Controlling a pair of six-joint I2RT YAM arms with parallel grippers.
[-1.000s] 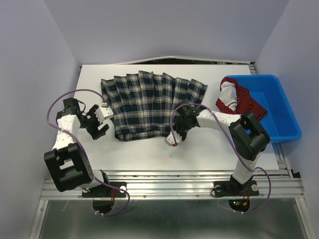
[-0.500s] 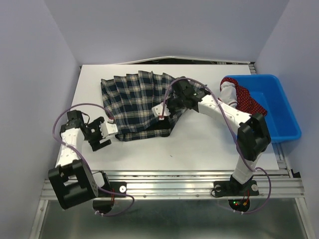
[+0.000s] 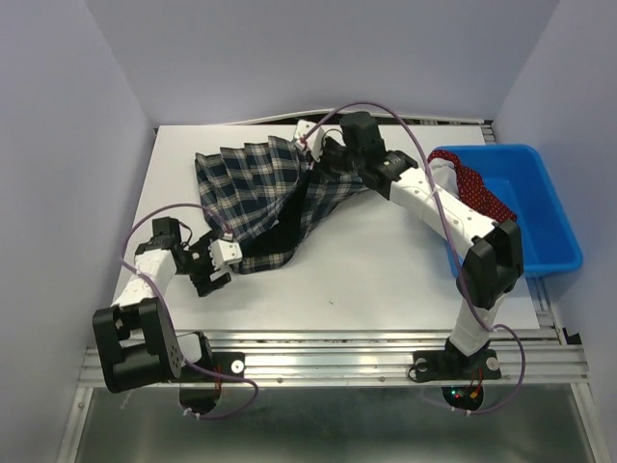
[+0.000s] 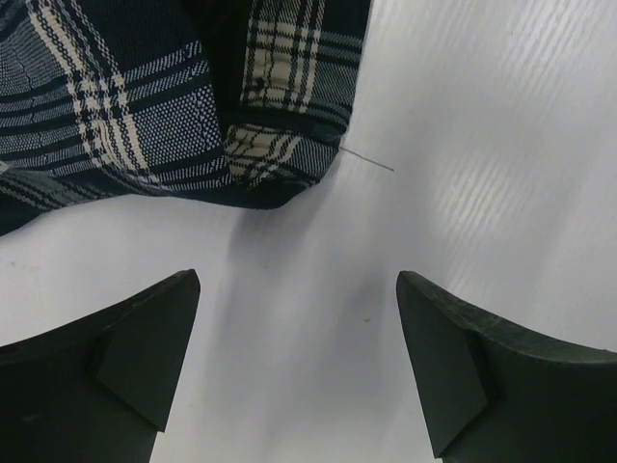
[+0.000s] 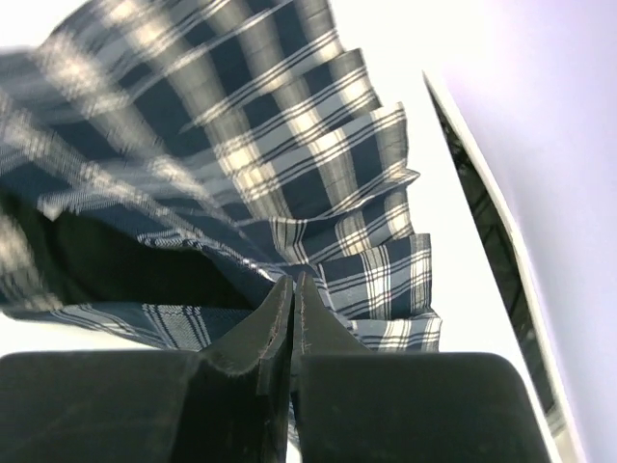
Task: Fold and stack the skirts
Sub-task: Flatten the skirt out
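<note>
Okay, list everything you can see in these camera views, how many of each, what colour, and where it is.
plaid skirt: one, dark navy and white, left-centre of the table, its right side raised and partly doubled over
red skirt: one, red and white, hanging over the bin's left rim, partly hidden by the right arm
bin: one, blue, right edge of the table
table: one, white, under everything
cables: two, purple, one looping along each arm
left gripper: one, black fingers, open, above bare table just short of the plaid skirt's near corner
right gripper: one, black fingers, shut on the plaid skirt's edge, near the table's far side
</note>
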